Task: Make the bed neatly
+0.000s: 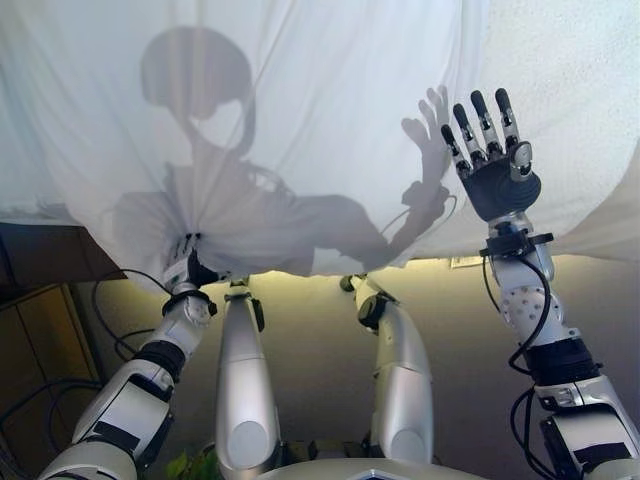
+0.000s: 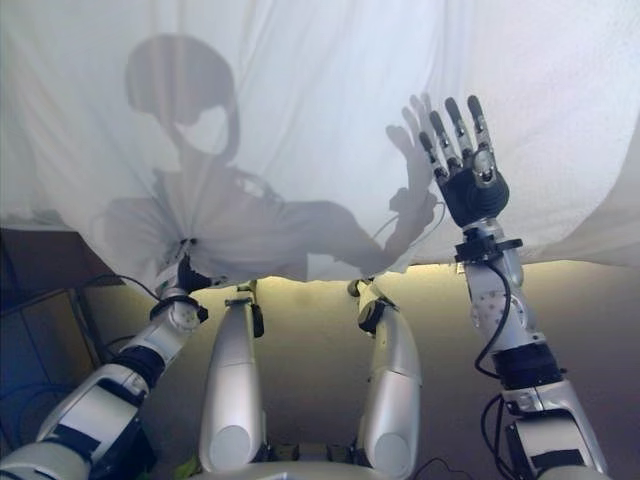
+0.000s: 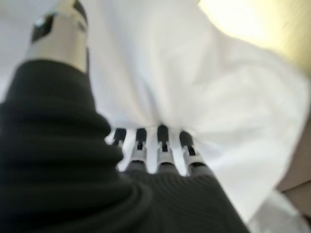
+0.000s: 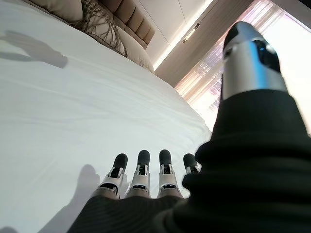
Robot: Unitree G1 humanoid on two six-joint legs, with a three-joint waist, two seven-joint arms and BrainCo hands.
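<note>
White sheet (image 1: 320, 130), thin and softly creased, filled the upper two thirds of the left eye view, its hem hanging past the bed edge across the middle of the frame. At lower left, radiating folds gathered into the left hand (image 1: 188, 268), where the cloth was bunched. At upper right, the right hand (image 1: 492, 150) was held up with its fingers (image 1: 478, 118) straight and spread, apparently just above the sheet; contact could not be confirmed.

The right eye view showed the same layout: the bunched hem at lower left, the raised hand at upper right, and a pale floor (image 2: 310, 340) below the hem.

In the left wrist view, the dark ribbed cover filled the lower left, and the left hand's fingers were seen in a row with their tips sunk into white folds, so the cloth was judged to be pressed there. A slack flap hung toward the lower right.

In the right wrist view, the right hand's fingers were seen extended side by side over a smooth, flat stretch of sheet. A patterned pillow (image 4: 104, 26) and a padded headboard (image 4: 131, 14) lay at the upper left.

With no corner gripped, a pull was judged likely to drag the sheet askew. Such thin cloth could also slip off the open fingertips, and the gathered creases could be left unsmoothed.
</note>
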